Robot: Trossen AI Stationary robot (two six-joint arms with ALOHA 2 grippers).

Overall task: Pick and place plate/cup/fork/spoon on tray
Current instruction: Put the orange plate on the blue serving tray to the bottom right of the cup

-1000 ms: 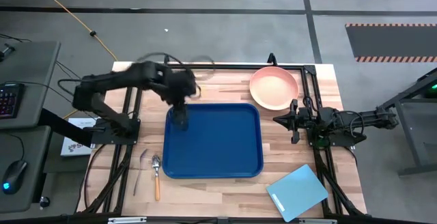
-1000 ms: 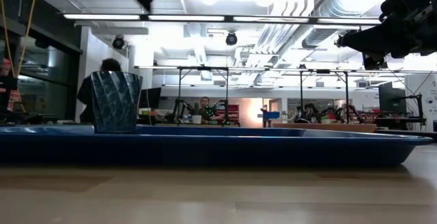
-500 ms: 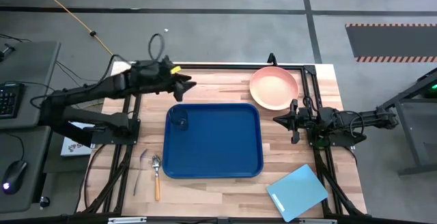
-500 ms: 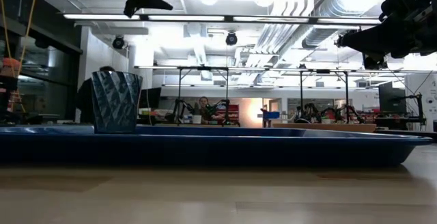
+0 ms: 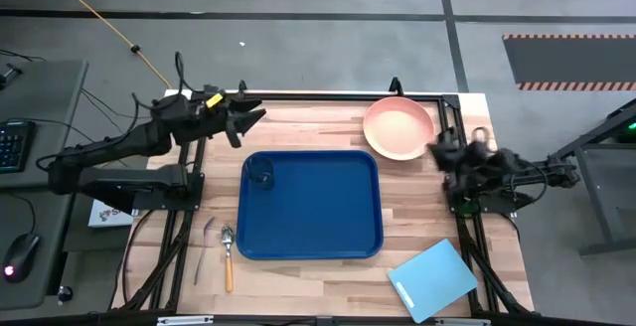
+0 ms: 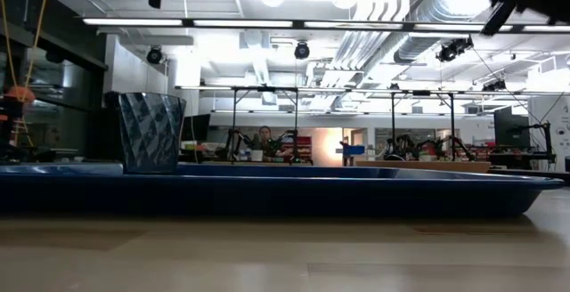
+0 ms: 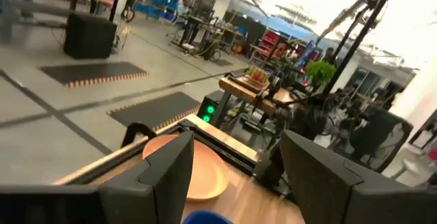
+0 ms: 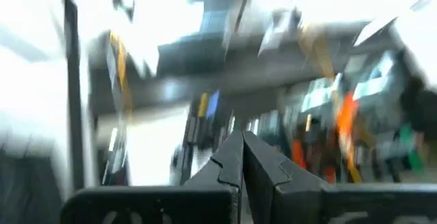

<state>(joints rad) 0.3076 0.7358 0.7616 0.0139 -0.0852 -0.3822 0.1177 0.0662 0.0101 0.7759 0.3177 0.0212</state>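
The dark bluish-grey cup (image 5: 260,174) stands upright on its base in the far-left corner of the dark-blue tray (image 5: 328,237); it also shows in the low view (image 6: 151,132). The salmon-pink plate (image 5: 398,127) lies on the table beyond the tray's far-right corner and shows in the left wrist view (image 7: 201,173). The fork (image 5: 204,246) and the orange-handled spoon (image 5: 228,258) lie on the table left of the tray. My left gripper (image 5: 246,122) is open and empty, raised beyond the tray's far-left corner. My right gripper (image 5: 439,151) is shut and empty, raised right of the plate.
A light-blue flat board (image 5: 432,279) lies at the table's near-right corner. Black frame rails (image 5: 449,137) run along the table's far, left and right sides. People and workbenches show in the room beyond the table.
My left gripper has risen from above the cup and drawn back toward the table's far-left corner, open and empty; the cup stays upright on the tray. My right gripper has gone up and toward the far edge, nearer the plate.
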